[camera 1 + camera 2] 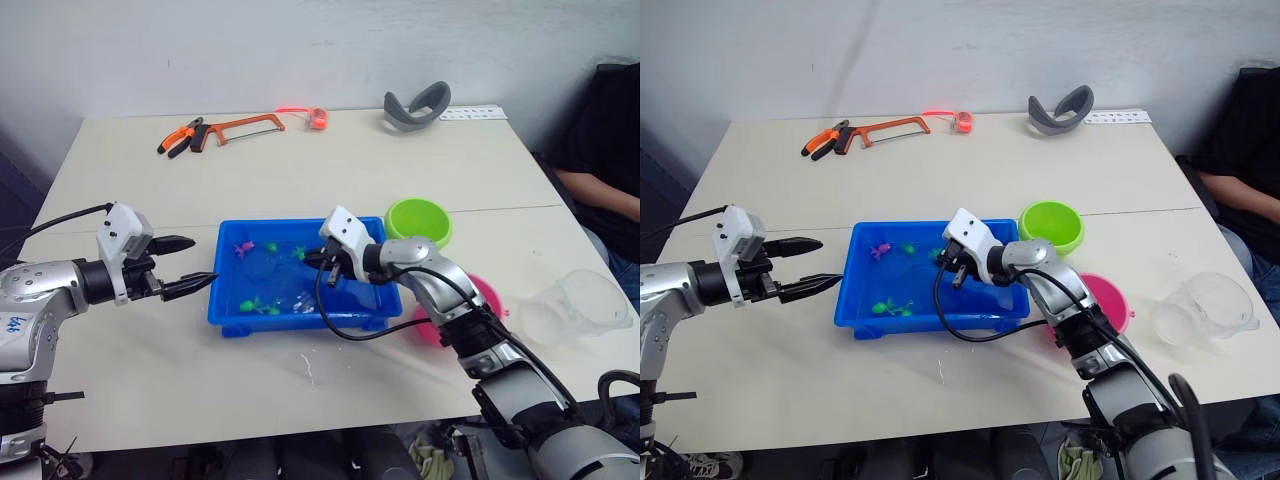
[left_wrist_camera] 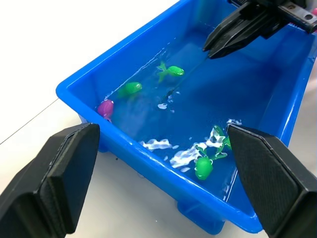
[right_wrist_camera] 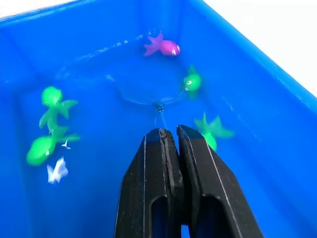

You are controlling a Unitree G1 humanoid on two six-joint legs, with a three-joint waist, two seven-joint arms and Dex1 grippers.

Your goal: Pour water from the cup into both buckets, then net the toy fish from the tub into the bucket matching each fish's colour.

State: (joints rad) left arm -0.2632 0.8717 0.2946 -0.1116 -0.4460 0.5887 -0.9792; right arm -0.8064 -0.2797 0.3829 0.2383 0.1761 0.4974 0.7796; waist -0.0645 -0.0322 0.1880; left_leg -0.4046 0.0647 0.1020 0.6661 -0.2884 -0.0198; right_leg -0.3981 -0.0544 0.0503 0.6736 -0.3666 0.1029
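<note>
Two grippers are at work over a pale table. Nearest, the right gripper [image 3: 171,136] reaches into the blue tub [image 1: 228,300], its fingers pressed together on the thin black handle of the net [image 3: 148,89]. That handle runs straight away from the fingertips, so the net's long axis points toward the tub's far left corner, with the pale hoop lying low in the water just ahead. Around the hoop float the toy fish: a pink fish [image 3: 163,46] just beyond it, one green fish [image 3: 192,81] at its rim, another green fish [image 3: 210,130] beside the fingers, and two more to the other side. None looks caught yet. To the left of the tub, the left gripper [image 1: 185,265] hovers with fingers spread wide, holding nothing, pointing at the tub's side. Just behind the right arm stand the pink bucket [image 1: 1105,300] and, farther back, the green bucket [image 1: 418,220]. The clear cup [image 1: 1202,308] lies well off to the right. Pouring appears finished, judging by the cup set aside; netting and sorting seem barely begun, with five fish left in the tub.
</note>
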